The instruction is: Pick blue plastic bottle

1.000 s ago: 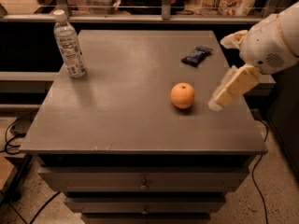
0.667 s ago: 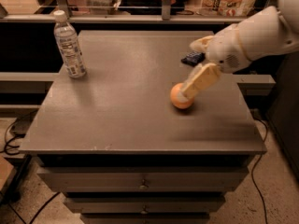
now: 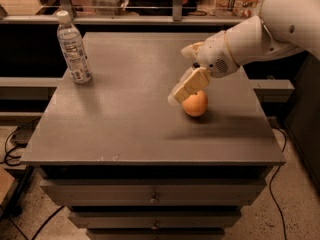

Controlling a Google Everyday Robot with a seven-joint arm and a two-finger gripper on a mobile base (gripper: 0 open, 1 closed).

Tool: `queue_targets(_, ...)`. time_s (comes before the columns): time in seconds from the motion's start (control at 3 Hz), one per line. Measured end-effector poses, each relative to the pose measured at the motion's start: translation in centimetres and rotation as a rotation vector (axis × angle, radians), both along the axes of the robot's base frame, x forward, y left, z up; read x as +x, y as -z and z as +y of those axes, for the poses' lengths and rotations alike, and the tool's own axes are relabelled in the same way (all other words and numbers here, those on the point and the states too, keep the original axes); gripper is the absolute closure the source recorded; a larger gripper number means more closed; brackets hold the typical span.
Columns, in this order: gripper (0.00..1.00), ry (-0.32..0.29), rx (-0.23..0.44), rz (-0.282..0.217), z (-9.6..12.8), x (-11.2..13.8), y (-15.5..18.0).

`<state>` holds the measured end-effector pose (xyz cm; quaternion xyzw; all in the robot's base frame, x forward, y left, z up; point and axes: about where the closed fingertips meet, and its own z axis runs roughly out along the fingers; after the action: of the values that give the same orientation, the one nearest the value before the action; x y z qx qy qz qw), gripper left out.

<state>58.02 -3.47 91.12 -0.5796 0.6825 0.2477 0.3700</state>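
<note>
The blue plastic bottle is clear with a white cap and a pale label. It stands upright at the far left corner of the grey table. My gripper hangs over the table's middle right, just above and in front of the orange. It is well to the right of the bottle and holds nothing that I can see. The white arm comes in from the upper right.
The orange lies on the table right of centre. The arm hides the far right part of the table. Drawers sit below the front edge. A counter with clutter runs behind the table. Cables lie on the floor at left and right.
The arm has swung left across the table, from past the right edge to over the orange. It now covers the small dark wrapper. The bottle and orange have not moved.
</note>
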Motion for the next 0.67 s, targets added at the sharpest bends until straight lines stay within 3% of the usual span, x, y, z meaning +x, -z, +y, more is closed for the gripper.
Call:
queue_targets(0.33,0.00,0.002,0.042,-0.008,1.7,0.7,0.0)
queue_targets(0.67,0.00,-0.013,0.084,-0.053,4.1,2.0,-1.0)
